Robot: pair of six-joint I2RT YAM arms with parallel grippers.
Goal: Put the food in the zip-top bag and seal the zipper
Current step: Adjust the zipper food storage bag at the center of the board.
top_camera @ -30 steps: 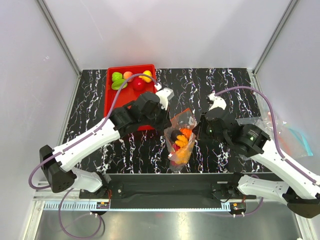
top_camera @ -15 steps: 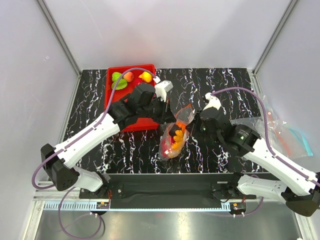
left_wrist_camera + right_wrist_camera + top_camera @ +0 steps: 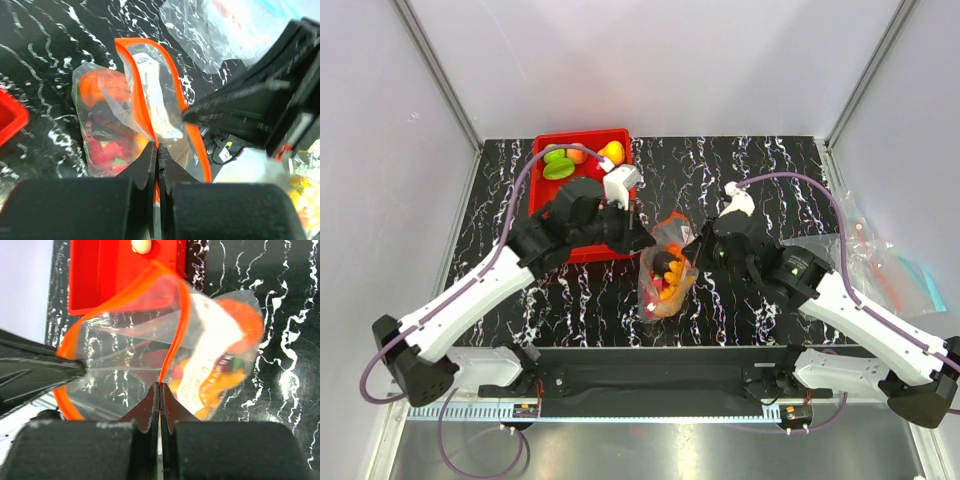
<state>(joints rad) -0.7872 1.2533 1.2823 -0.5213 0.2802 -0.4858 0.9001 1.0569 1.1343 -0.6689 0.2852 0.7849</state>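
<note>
The clear zip-top bag (image 3: 665,278) hangs between both arms above the table's near middle. Inside it lie pieces of food (image 3: 107,150), red, orange and dark. Its orange-red zipper (image 3: 172,75) stands apart in a loop, so the mouth gapes. My left gripper (image 3: 157,147) is shut on one side of the zipper and appears in the top view as the left gripper (image 3: 645,240). On the other side of the zipper (image 3: 175,335), my right gripper (image 3: 160,385) is shut as well. More food (image 3: 560,165), green, orange and yellow, lies in the red tray (image 3: 582,133).
The red tray stands at the back left, just behind the left arm. Other crumpled clear bags (image 3: 875,255), one blue-tinted, lie at the table's right edge. Grey walls close in the black marbled table (image 3: 770,170) on three sides.
Both grippers have carried the bag a little to the left. The left arm has swung leftward, covering more of the tray. Both grips have held.
</note>
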